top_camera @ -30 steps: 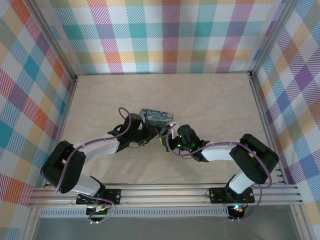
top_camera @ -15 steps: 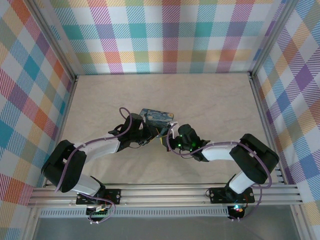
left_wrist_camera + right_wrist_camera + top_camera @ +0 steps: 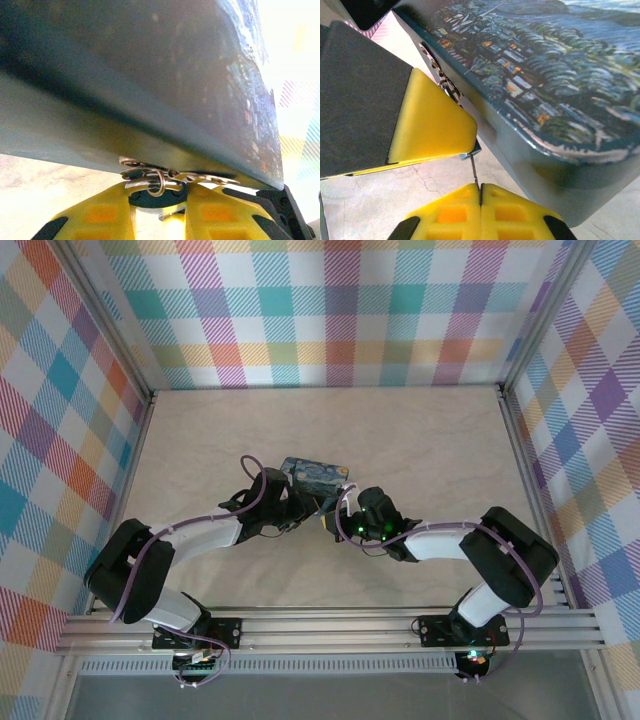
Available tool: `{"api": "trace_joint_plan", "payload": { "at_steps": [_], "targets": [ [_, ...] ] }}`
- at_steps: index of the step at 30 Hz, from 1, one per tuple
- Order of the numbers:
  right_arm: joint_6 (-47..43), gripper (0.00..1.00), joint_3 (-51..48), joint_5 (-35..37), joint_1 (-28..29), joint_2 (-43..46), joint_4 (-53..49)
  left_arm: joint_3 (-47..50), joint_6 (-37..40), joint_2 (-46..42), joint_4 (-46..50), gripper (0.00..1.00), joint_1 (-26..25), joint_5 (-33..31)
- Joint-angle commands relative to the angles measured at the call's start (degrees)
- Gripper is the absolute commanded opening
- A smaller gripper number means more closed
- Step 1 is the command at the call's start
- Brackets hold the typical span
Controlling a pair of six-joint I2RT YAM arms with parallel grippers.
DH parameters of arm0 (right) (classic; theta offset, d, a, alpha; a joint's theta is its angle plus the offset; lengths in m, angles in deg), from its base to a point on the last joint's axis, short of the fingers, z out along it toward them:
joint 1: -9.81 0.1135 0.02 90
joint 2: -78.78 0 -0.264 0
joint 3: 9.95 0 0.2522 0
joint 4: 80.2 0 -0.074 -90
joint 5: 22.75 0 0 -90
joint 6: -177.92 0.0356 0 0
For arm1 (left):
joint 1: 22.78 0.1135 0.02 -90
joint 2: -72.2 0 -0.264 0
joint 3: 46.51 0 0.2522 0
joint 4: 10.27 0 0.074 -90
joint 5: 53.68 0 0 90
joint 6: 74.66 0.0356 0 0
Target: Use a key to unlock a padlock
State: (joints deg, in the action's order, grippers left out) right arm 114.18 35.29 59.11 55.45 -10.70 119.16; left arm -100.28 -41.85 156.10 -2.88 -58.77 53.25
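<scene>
**Padlock on painted tin, key at the lock: hardly any shift in the last second**

We record both arms almost where they were, the right wrist only a shade nearer the starry-night tin [image 3: 313, 473]. We judge this to be fine alignment of the key, with the lock not yet open. The left gripper [image 3: 156, 202] is narrow and pinches the padlock [image 3: 147, 196] at six o'clock in its view, with the shackle hooked at the tin's lower edge. The right gripper [image 3: 480, 192] is pressed closed on the key [image 3: 473, 172]. Its blade points to twelve o'clock and its tip lies just beside the left gripper's yellow pad [image 3: 430, 120] at ten o'clock. We cannot see the keyhole.
</scene>
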Motion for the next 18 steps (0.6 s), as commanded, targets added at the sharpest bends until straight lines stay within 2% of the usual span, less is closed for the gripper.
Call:
{"api": "trace_joint_plan", "payload": {
  "at_steps": [1,5,11,18],
  "targets": [
    [1.4,0.00,1.9,-1.6,-0.4,1.9,4.8,0.8,0.6,0.5,-1.3,0.12,-2.0,1.1],
    [2.1,0.00,1.5,-1.6,-0.4,2.0,5.1,1.1,0.5,0.6,-1.8,0.12,-2.0,0.8],
    [-1.5,0.00,1.1,0.6,0.7,3.0,4.0,0.1,-0.7,0.9,1.5,0.12,-2.1,0.1],
    [1.2,0.00,1.6,-0.7,0.7,2.9,4.1,0.3,0.9,0.4,2.0,0.12,-2.2,-1.9]
  ]
}}
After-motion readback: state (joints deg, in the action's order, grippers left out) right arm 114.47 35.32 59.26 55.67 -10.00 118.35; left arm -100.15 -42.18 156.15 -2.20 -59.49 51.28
